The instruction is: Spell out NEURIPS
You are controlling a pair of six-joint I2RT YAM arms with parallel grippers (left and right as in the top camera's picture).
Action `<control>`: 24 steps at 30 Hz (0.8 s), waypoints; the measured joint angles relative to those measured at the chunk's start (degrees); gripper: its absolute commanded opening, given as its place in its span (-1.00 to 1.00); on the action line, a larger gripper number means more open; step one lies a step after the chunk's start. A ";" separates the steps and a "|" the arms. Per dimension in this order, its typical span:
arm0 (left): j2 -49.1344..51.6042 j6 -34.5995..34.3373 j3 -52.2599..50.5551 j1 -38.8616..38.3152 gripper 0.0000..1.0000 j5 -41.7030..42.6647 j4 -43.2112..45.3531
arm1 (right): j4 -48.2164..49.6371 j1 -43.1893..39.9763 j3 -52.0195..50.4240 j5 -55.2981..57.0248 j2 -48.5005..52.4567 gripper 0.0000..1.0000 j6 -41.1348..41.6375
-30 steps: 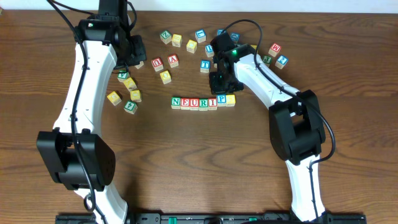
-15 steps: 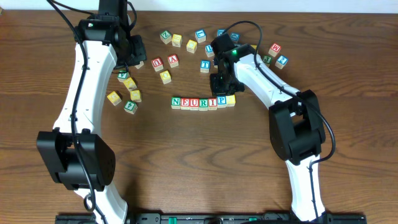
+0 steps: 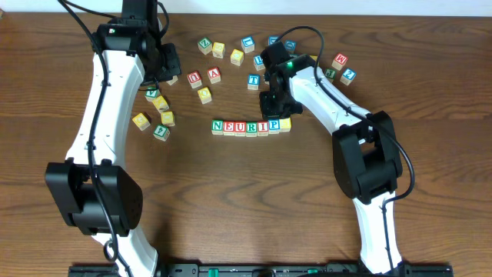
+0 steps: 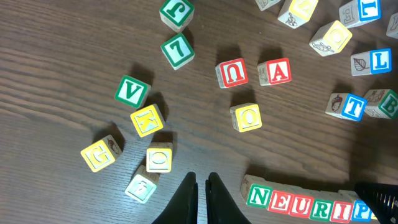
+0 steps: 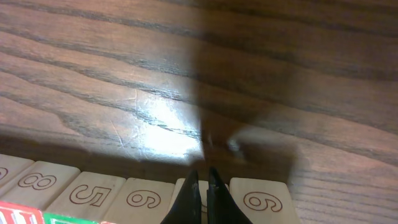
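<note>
My right hand (image 5: 202,186), pinched together and empty, sits over the NEURIP row (image 3: 246,126); next, I judge, the yellow end block (image 3: 285,123) needs squaring flush.

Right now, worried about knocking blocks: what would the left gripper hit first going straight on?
The left gripper likely meets bare table first, just left of the NEURIP row; no block sits dead ahead, though depth is unclear.

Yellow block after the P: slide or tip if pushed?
Yellow block sits flat on the table: likely slides, not tips. Looks wooden, so probably rigid, light. Seems to abut the P block; a push toward it may shift the row.
</note>
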 measured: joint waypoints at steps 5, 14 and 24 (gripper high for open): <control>0.00 0.00 0.00 0.02 -0.85 0.00 0.00 | -0.26 0.02 0.00 0.00 0.00 -0.98 0.00; 0.00 0.00 0.00 0.02 -0.85 0.00 0.00 | -0.59 0.02 0.00 0.02 0.00 -0.98 0.00; 0.00 0.00 0.00 0.00 -0.85 0.00 0.02 | 0.07 0.02 0.00 0.02 0.00 -0.95 -0.04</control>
